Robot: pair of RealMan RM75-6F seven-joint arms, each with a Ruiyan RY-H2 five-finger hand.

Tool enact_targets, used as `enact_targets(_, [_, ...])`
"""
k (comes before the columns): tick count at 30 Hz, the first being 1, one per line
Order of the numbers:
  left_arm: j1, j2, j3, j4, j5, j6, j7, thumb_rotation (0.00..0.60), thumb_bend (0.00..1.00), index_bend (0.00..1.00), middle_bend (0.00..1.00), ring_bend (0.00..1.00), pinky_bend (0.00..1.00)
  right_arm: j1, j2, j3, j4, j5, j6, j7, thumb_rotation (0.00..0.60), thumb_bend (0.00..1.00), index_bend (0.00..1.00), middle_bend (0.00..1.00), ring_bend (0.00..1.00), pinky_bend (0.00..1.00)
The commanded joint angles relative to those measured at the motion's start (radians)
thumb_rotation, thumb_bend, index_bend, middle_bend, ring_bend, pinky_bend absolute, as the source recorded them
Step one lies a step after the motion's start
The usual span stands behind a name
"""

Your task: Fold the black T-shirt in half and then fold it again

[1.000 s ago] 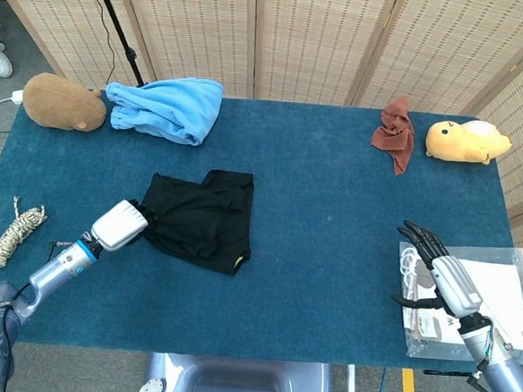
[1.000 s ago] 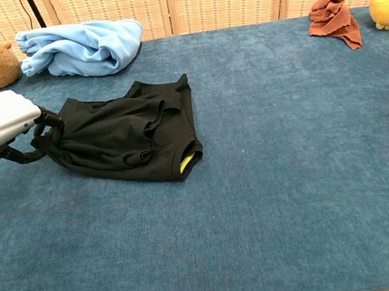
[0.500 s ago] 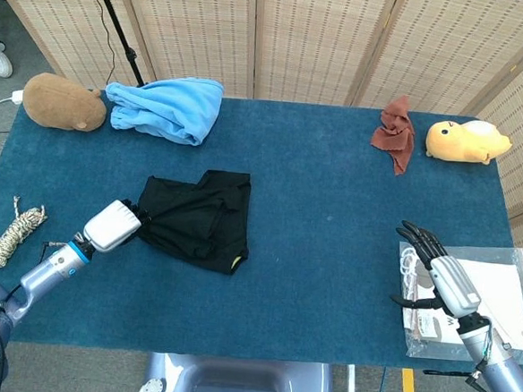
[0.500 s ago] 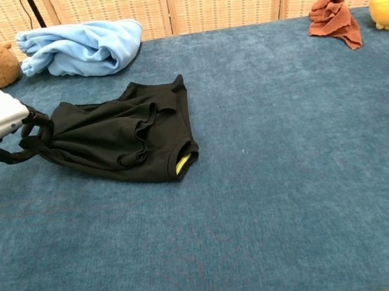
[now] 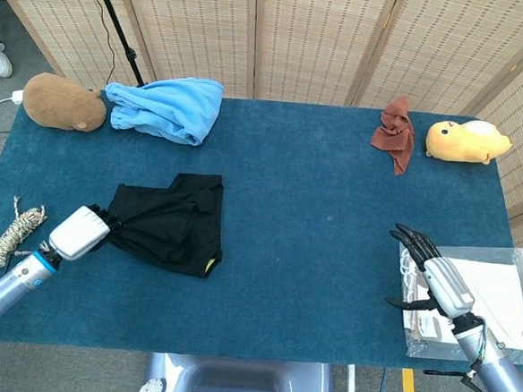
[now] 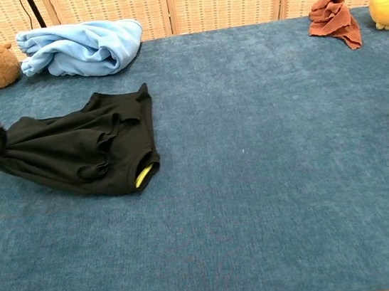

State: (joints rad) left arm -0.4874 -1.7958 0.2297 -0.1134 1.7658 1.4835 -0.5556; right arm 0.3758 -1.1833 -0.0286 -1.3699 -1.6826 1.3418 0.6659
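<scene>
— Where's the shirt?

— My left hand (image 5: 81,231) grips the bunched edge of the black T-shirt (image 5: 165,222), which lies crumpled on the blue table (image 5: 327,281), left of centre.

— And your right?

— My right hand (image 5: 431,278) holds nothing, fingers spread, beside a clear plastic bag (image 5: 505,307) with white papers inside.

The black T-shirt (image 5: 165,227) is sitting on the blue worktop (image 5: 329,255) toward the left, bunched into a rumpled, roughly folded heap, not flat at all. Lots of wrinkles and overlapping layers on top. Its left end is gathered to a point in the left robot hand (image 5: 79,232). A bit of yellow label shows at the near right corner.
</scene>
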Motion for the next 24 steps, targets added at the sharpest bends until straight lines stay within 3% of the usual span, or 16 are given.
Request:
enact_targets(1, [0.040,0.029,0.014,0.001,0.012,0.033,-0.001,0.600,0.50,0.78,0.59,0.58,0.59,0.004,-0.004,-0.002,0.002,0.001,-0.010,-0.004,0.600,0.00,0.00,0.00,0.00,0.00])
enact_targets(12, [0.188,0.127,0.023,0.001,0.014,0.162,-0.012,0.600,0.49,0.81,0.61,0.59,0.60,0.025,-0.024,-0.008,0.012,0.006,-0.055,-0.019,0.600,0.00,0.00,0.00,0.00,0.00])
enact_targets(16, [0.222,0.139,-0.035,0.002,-0.045,0.197,-0.014,0.600,0.48,0.82,0.62,0.60,0.61,0.027,-0.026,-0.008,0.011,0.008,-0.059,-0.021,0.600,0.00,0.00,0.00,0.00,0.00])
enact_targets(18, [0.223,0.145,-0.033,0.010,-0.043,0.188,-0.011,0.600,0.48,0.82,0.62,0.59,0.61,0.029,-0.027,-0.008,0.011,0.007,-0.059,-0.021,0.600,0.00,0.00,0.00,0.00,0.00])
enact_targets(22, [0.210,0.148,-0.018,0.001,-0.025,0.179,-0.028,0.600,0.38,0.69,0.51,0.51,0.61,0.031,-0.026,-0.009,0.008,0.002,-0.057,-0.021,0.600,0.00,0.00,0.00,0.00,0.00])
enact_targets(24, [0.203,0.145,-0.009,0.000,-0.015,0.168,-0.031,0.600,0.22,0.53,0.37,0.41,0.60,0.031,-0.025,-0.010,0.006,0.000,-0.054,-0.022,0.600,0.00,0.00,0.00,0.00,0.00])
